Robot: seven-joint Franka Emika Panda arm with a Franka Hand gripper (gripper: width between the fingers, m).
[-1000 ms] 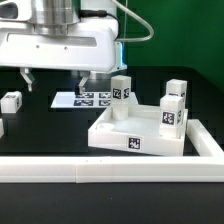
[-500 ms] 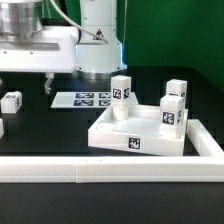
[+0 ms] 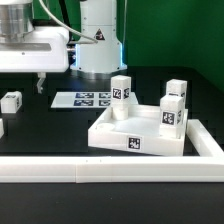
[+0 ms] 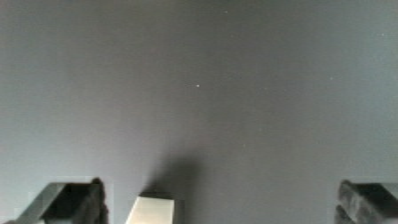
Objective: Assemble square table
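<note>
The table top (image 3: pixel 140 135) was the biggest thing there, a white square tray sitting on the black table (image 3: pixel 60 135), well off to the exterior view's right of the jaws and nowhere near being gripped. Three legs (image 3: pixel 121 97) stood upright in its corners, tags facing out, all far from the jaws too. The white rail (image 3: pixel 90 171) ran along the front edge and up the right side, well clear of the gripper. The marker board (image 3: pixel 84 99) lay flat behind the top, a bit to the right of the jaws.

The gripper (image 3: pixel 25 88) hung above the black surface with its jaws spread wide and nothing between them. One loose leg (image 3: pixel 11 101) lay just below them; in the wrist view a white leg end (image 4: pixel 151 208) showed between the fingers (image 4: pixel 70 203), closer to one side, not touching either.
</note>
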